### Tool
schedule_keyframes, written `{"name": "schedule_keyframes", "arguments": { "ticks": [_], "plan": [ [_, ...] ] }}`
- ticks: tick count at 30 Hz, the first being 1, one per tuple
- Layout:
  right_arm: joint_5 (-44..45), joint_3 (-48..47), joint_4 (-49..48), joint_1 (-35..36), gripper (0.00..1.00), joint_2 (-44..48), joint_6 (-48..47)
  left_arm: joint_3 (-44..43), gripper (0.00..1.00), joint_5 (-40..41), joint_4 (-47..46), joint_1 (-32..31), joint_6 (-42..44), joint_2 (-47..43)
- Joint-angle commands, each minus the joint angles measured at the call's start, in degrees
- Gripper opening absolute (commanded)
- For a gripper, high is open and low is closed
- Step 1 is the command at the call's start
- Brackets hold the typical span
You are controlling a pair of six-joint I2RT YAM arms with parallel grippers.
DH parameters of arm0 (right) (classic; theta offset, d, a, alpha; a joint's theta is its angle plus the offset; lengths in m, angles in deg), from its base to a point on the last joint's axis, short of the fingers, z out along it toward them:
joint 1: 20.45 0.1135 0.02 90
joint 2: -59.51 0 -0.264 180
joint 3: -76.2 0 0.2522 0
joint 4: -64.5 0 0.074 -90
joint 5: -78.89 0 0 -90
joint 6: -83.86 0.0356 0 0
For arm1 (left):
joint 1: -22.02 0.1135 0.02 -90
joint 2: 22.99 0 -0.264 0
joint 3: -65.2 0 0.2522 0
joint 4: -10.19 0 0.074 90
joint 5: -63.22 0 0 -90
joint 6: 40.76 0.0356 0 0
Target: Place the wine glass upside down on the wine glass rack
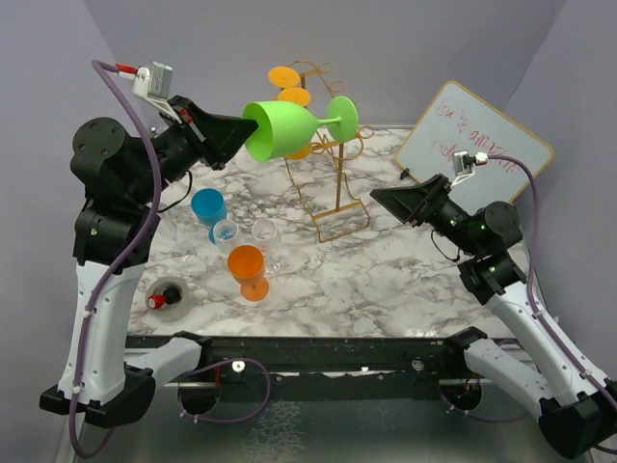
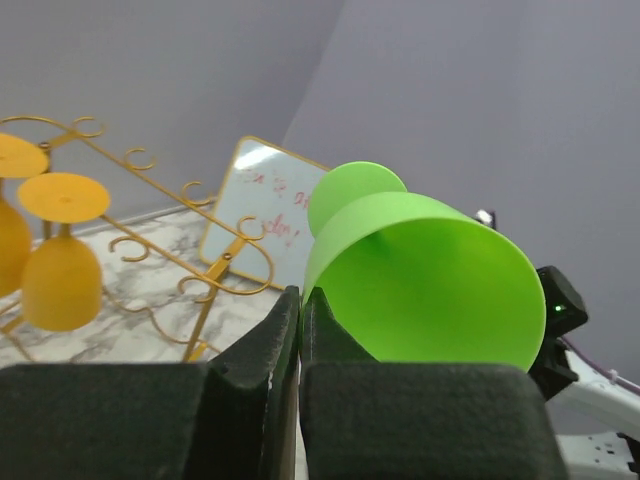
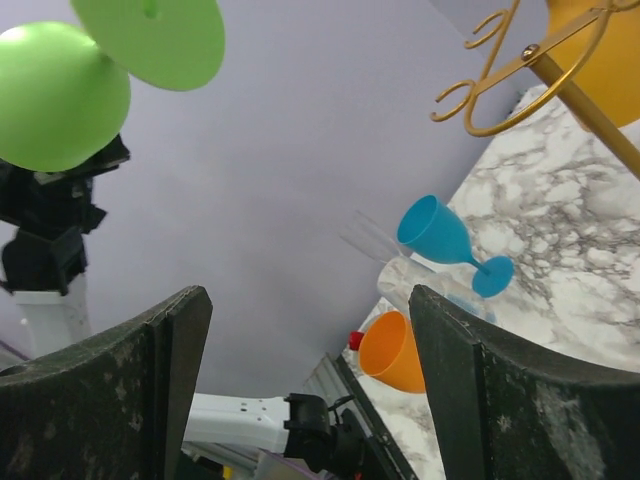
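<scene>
Holding the glass (image 1: 284, 128) by its rim, the left fingers (image 2: 255, 350) are pinched nearly together on the thin bowl wall (nothing else between them). The glass lies on its side in the air above the back of the worktop (image 1: 386, 280). Its mouth faces the left arm and its foot is up by the top loops of the rack (image 1: 337, 183). I cannot tell whether the foot touches the wire.

Handling, my read:
- It looks like green plastic: light, stiff and smooth, so not much breakage risk.
- A rim pinch is a small hold far from the foot, so the glass could swivel or slip if the foot snags.
- I would keep the hold on the bowl, because the stem has to stay bare to slide between the loop arms.

Room:
- The right fingers (image 3: 470, 350) are spread wide and empty, high above the worktop on the right and well apart from the rack.
- Orange glasses (image 1: 289, 87) already hang on the far side, and loops on the near side look free.
- The rack is thin wire and would probably shift or tip if pushed sideways.
- A blue glass (image 1: 207, 207), a clear glass (image 1: 265, 236) and an orange one (image 1: 248, 270) stand below the left arm, so that arm should stay high.
</scene>
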Motion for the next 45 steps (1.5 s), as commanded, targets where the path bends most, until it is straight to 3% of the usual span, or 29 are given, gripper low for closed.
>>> {"name": "schedule_keyframes", "arguments": {
  "ticks": [1, 11, 15, 26, 32, 37, 45],
  "plan": [
    [-0.66, 4.43, -11.26, 0.24, 0.86, 1.12, 9.17, 8.06, 0.00, -12.47, -18.49, -0.56, -15.22, 0.46],
    [1.77, 8.21, -18.39, 0.27, 0.89, 2.78, 14.01, 15.11, 0.00, -0.51, -27.27, -15.45, -15.44, 4.49],
    [7.25, 11.36, -23.98, 0.32, 0.90, 4.58, 18.09, 24.59, 0.00, 3.90, -40.83, -18.73, -15.23, 3.27],
    [15.17, 13.74, -34.07, 0.28, 0.89, 4.49, 24.85, 34.56, 0.00, 15.87, -55.87, -28.36, -0.87, 2.47],
    [21.39, 11.22, -26.33, 0.25, 0.84, 5.65, 29.39, 38.16, 0.00, 17.89, -61.84, -31.66, 3.51, 2.73],
    [24.06, 10.41, -27.01, 0.29, 0.80, 5.82, 30.54, 40.04, 0.00, 18.84, -65.03, -32.83, 6.50, 3.04],
    [23.65, 7.92, -27.15, 0.25, 0.57, 3.57, 31.96, 42.81, 0.00, 18.02, -69.10, -34.15, 12.01, 3.63]
  ]
}}
